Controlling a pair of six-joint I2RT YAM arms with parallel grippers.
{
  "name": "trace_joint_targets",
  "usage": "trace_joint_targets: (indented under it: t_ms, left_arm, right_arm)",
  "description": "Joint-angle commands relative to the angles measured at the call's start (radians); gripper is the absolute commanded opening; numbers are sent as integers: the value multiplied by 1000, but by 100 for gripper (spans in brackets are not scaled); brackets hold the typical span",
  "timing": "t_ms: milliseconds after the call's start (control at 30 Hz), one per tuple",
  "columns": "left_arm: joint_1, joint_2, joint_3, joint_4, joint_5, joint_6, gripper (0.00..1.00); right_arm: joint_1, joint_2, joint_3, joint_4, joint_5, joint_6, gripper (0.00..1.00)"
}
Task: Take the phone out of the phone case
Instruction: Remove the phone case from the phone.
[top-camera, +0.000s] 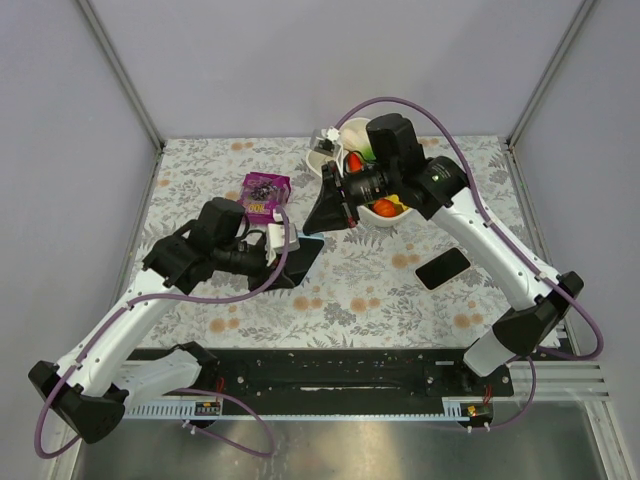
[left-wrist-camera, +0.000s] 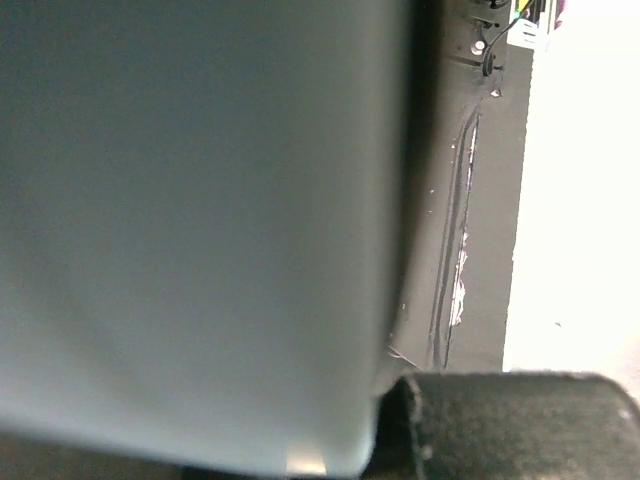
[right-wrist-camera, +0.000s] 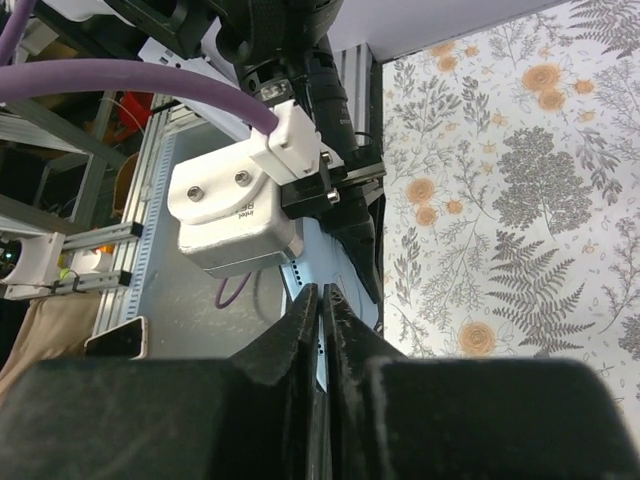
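The right gripper (top-camera: 320, 215) (right-wrist-camera: 318, 295) has its jaws pressed together. In the right wrist view a thin light-blue sliver shows in the slit between them. Whether that is the case's edge pinched there or the case seen just behind, I cannot tell. The tips sit right at the upper edge of the case (top-camera: 305, 250) (right-wrist-camera: 312, 262).

The left gripper (top-camera: 283, 258) (right-wrist-camera: 358, 250) is clamped narrow on the case from the opposite side and holds it off the table, tilted. One black finger lies across the case's pale blue face in the right wrist view. In the left wrist view the case (left-wrist-camera: 200, 220) fills about the left two thirds of the frame as a blurred grey-blue surface.

The phone (top-camera: 442, 268) is still in the case; another one, black, lies flat on the table (top-camera: 400, 310) to the right. It is well apart from the case and both grippers, beside the right arm's forearm.

A purple packet (top-camera: 266, 190) sits just behind the left wrist. A white bowl (top-camera: 325, 165) holding red, orange and green items stands at the back, partly hidden under the right wrist. The table is covered with a floral cloth.
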Motion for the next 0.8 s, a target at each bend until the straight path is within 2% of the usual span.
trace_joint_targets:
  t_ms: [0,33,200,400,633,667,733,767]
  left_arm:
    - [-23,-36,46,241,62,45,0]
    - [-23,-41,38,247,53,42,0]
    - [-13,-47,21,249,29,43,0]
    - [-12,-36,32,250,33,43,0]
    - [-4,-39,40,250,50,36,0]
    - [-1,-41,43,249,55,33,0]
    - [7,-45,47,258,70,16,0]
    - [11,-46,49,264,84,7,0]
  right_arm:
    - [30,-9,-33,-13,148,-53,23]
    - [28,-23,-26,-27,163,-70,38]
    - [23,-80,53,-139,225,-176,55]
    - [22,-118,90,-243,242,-274,60]
    - [23,-155,41,-266,234,-320,67]
    - [22,-163,28,-263,233,-327,76]
    - [22,-166,8,-260,234,-328,84]
    - [22,-166,-1,-253,233,-327,94]
